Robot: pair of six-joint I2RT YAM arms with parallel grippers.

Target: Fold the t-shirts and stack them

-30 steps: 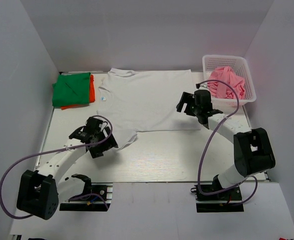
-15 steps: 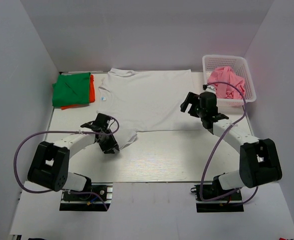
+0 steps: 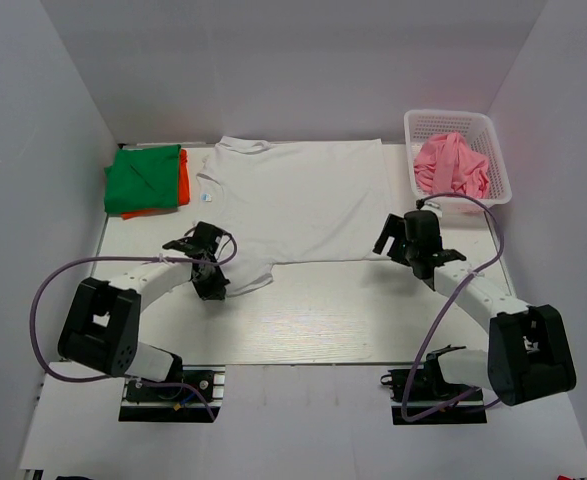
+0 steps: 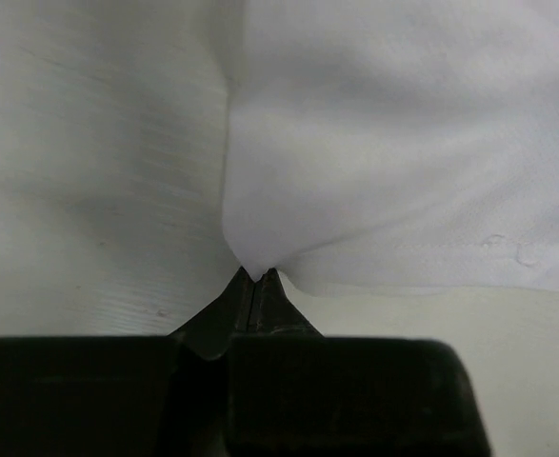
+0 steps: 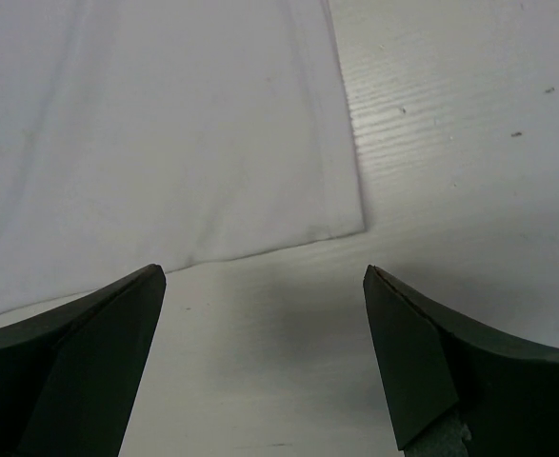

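A white t-shirt (image 3: pixel 293 200) lies spread flat in the middle of the table. My left gripper (image 3: pixel 215 285) is at its near-left sleeve, shut on a pinched corner of the white fabric (image 4: pixel 384 162); in the left wrist view the jaws (image 4: pixel 258 278) meet with cloth between the tips. My right gripper (image 3: pixel 398 243) hangs open just short of the shirt's near-right corner (image 5: pixel 355 224), with nothing between its fingers (image 5: pixel 265 286). A folded green t-shirt (image 3: pixel 145 178) lies on an orange one (image 3: pixel 183 188) at the far left.
A white plastic basket (image 3: pixel 497 160) at the far right holds a crumpled pink shirt (image 3: pixel 455 165). White walls close in the table on the left, back and right. Purple cables loop from both arms.
My left gripper has slid in to the sleeve and shut on it. My right arm has moved toward me along the shirt's right edge to its near corner, still open.
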